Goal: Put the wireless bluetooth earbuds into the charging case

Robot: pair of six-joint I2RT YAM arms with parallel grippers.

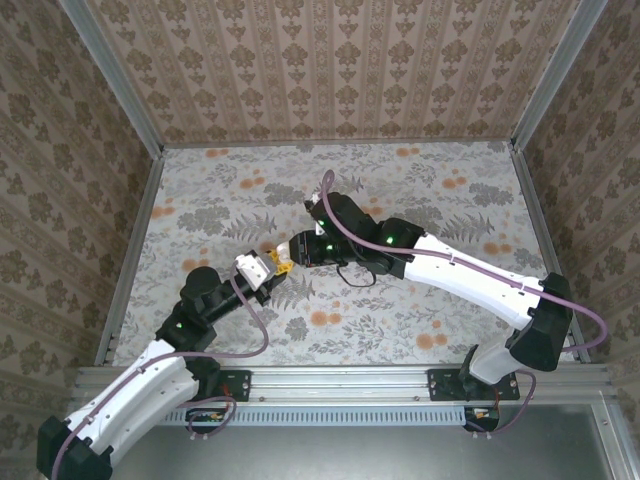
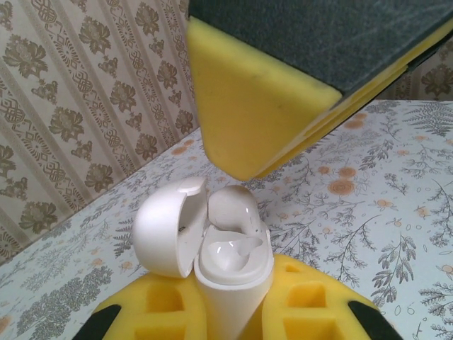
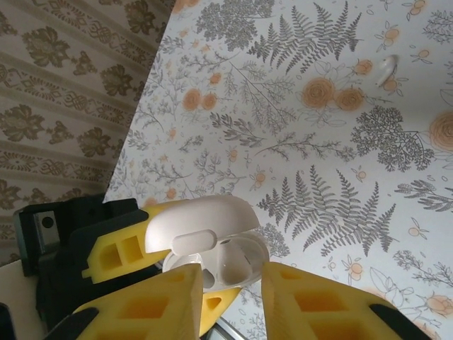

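Pinching the white case (image 2: 233, 276) between its yellow pads, the left hand (image 1: 272, 266) held it upright above the floral counter (image 1: 450, 200), just left of centre in the top view. The lid (image 2: 168, 227) stood open, hinged to the left in the left wrist view. The seated earbud (image 2: 232, 209) sat in the far socket of the case; the near socket showed only a glossy hollow. The right hand (image 3: 228, 294) hovered close over the case with its fingers partly open and nothing between them. One yellow pad (image 2: 255, 106) hung directly above the open case. The loose earbud (image 3: 387, 69) lay on the counter, well apart from the case. Whether the right hand touched the case could not be told.
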